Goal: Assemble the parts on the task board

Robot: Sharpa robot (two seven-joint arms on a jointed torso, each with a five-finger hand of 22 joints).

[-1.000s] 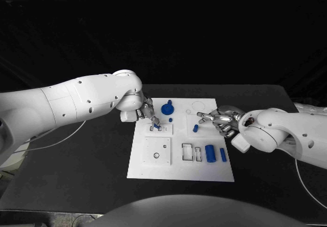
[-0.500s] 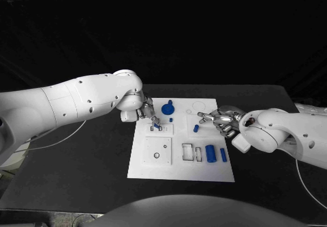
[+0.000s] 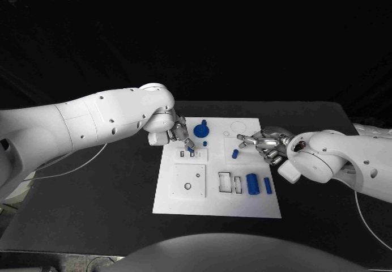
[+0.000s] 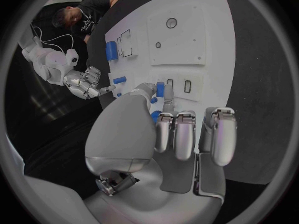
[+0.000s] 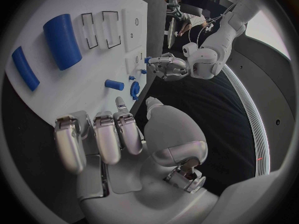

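left hand (image 3: 179,131): fingers pinch a small blue peg (image 4: 160,89) over the slotted block at the task board's (image 3: 217,207) far-left; peg plain in left wrist view, nearly hidden from head | right hand (image 3: 263,144): fingers curled, holding nothing, beside a short blue cylinder (image 3: 234,153) | two blue cylinders (image 3: 252,184) near right | bench (image 3: 98,204) black

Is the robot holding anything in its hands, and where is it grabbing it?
The left hand pinches a small blue peg by its end. The right hand holds nothing.
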